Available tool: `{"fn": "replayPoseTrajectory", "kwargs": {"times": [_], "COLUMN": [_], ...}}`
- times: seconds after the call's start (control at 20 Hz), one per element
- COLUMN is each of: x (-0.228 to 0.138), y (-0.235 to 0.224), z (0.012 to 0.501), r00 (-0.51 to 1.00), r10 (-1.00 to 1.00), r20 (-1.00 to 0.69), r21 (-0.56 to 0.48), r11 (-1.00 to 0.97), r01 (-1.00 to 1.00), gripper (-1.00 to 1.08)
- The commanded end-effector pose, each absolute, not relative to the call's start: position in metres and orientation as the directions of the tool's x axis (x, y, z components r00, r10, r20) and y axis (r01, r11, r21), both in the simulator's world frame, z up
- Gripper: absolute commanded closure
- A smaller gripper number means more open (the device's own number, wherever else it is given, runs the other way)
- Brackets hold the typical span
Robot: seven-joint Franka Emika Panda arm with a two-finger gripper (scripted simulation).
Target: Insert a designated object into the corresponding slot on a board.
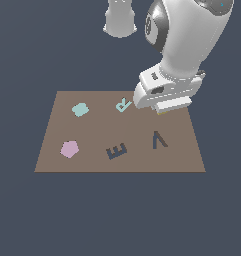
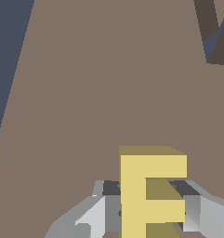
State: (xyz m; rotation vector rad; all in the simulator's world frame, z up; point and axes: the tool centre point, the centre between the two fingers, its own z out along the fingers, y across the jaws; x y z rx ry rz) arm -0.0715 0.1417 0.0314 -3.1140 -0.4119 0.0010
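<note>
Yellow E block (image 2: pixel 150 195) clamped between gripper (image 2: pixel 148 209) fingers, low over brown board (image 1: pixel 92 130), with E slot (image 1: pixel 116 150) well apart toward exterior view's lower left.

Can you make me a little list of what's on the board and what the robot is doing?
board: brown, flat
yellow E: between the fingers, over the board
gripper: shut on the yellow E
E slot: dark, empty
V slot: dark, empty
blue R: beside the gripper
teal shape: far corner
pink shape: near edge
</note>
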Motion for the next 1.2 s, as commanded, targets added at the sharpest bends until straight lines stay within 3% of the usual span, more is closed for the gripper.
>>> {"fn": "replayPoseTrajectory", "kwargs": {"times": [0.0,0.5,1.15], "x": [-0.06,0.006,0.074], "y": [0.141,0.122,0.051], "z": [0.032,0.035,0.039], "r00": [0.981,0.976,0.696], "r10": [0.193,-0.217,-0.718], "r20": [0.0,0.0,0.0], "r21": [-0.001,-0.001,-0.002], "r11": [-0.981,-0.976,-0.696], "r01": [0.193,-0.217,-0.718], "gripper": [1.08,1.08,1.08]}}
